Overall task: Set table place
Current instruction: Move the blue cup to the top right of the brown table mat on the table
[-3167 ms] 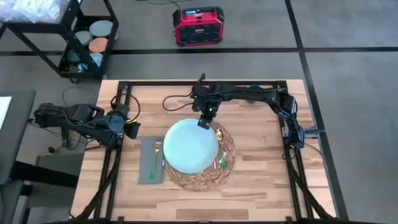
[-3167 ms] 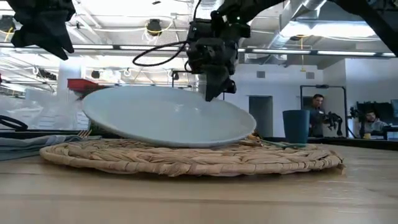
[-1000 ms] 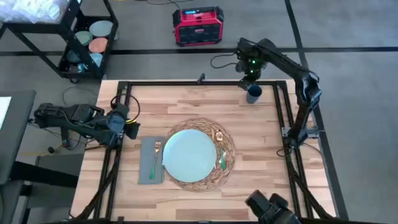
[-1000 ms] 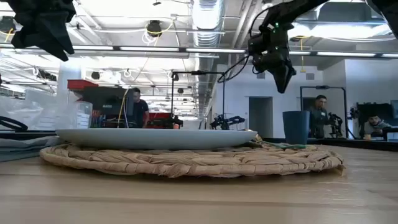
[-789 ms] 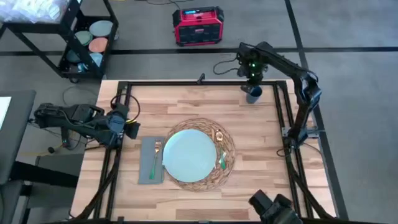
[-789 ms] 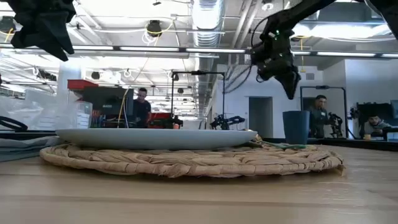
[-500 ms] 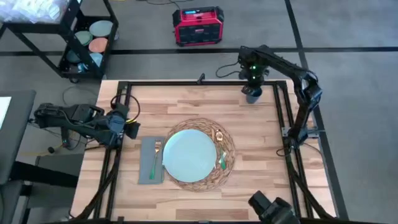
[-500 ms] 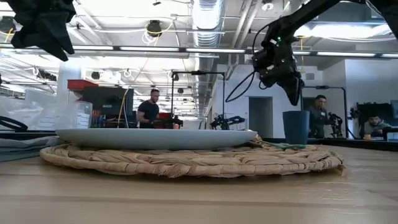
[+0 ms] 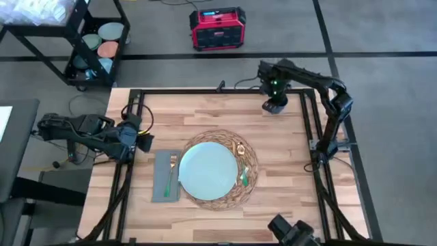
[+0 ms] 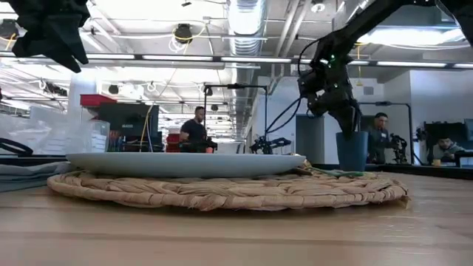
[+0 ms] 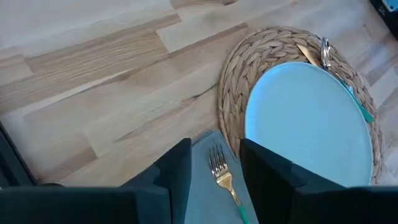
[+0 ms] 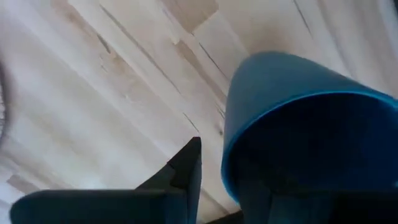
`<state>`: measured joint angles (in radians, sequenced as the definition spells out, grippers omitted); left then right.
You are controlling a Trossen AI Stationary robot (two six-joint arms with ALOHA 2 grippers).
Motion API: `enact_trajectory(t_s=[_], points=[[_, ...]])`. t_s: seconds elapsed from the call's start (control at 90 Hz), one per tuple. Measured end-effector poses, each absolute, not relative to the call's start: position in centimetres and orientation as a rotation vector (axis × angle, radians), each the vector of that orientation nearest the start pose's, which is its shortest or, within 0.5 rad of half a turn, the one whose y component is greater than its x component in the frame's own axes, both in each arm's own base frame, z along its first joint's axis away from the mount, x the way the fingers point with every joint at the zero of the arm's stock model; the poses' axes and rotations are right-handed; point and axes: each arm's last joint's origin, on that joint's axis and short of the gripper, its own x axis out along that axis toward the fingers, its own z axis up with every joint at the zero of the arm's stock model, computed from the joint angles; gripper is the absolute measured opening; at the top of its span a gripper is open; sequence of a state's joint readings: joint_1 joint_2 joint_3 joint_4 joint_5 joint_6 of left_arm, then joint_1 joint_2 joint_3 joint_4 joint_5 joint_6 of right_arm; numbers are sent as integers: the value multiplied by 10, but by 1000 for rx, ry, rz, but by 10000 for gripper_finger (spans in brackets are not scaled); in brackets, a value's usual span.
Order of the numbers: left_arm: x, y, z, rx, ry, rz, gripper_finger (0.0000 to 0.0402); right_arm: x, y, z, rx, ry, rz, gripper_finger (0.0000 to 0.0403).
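On the table (image 9: 293, 184) lies the round straw placemat (image 9: 251, 156), with the pale blue plate (image 9: 208, 169) flat on it and gold and green cutlery (image 9: 242, 171) at the plate's right. The grey napkin (image 9: 159, 184), left of the mat, carries a fork (image 11: 219, 171). The dark teal cup (image 10: 352, 151) stands upright at the far right. My right gripper (image 9: 275, 102) is open and low over the cup's mouth (image 12: 292, 112). My left gripper (image 11: 217, 174) hangs open above the napkin at the table's left edge. My right gripper comes at the cup's rim (image 12: 229, 149) from above, pointing down. One finger (image 12: 186, 168) stands outside the wall, with a strip of table showing between them. The other finger is lost against the cup's dark inside, so I cannot tell whether it touches. The cup stands on the table.
Black rails (image 9: 307, 130) run along the table's left, right and far sides. A black cart (image 9: 95, 41) with plates and a red box (image 9: 217, 27) stand on the floor beyond the far edge. A dark device (image 9: 290, 232) shows at the near edge. People move in the room behind.
My right gripper has come down from well above the table to the cup's mouth, shifting a little toward the table's near edge. The cup has stayed in place, upright. The plate lies still on the placemat.
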<state>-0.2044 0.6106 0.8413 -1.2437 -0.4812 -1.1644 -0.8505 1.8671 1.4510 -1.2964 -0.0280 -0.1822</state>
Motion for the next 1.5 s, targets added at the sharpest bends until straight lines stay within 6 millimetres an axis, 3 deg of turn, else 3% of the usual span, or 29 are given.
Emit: enact_trajectory(t_s=[0.133,0.311,0.522,0.722,0.978,1.189,1.5], points=[[79,-3,290,-722,675,750,120,222,-244,213,602,1633,-447,11],[79,-3,290,-711,679,746,120,238,-227,216,561,1639,-423,2],[79,-3,290,-704,682,743,120,271,-185,217,483,1658,-358,1],[81,-3,277,-700,708,768,120,301,-143,216,426,1624,-290,1],[83,-4,266,-726,718,787,120,319,-108,216,412,1585,-239,1],[84,-4,266,-723,716,778,120,328,-97,216,438,1520,-114,26],[84,-5,266,-721,734,758,120,325,-113,216,549,1482,-109,102]])
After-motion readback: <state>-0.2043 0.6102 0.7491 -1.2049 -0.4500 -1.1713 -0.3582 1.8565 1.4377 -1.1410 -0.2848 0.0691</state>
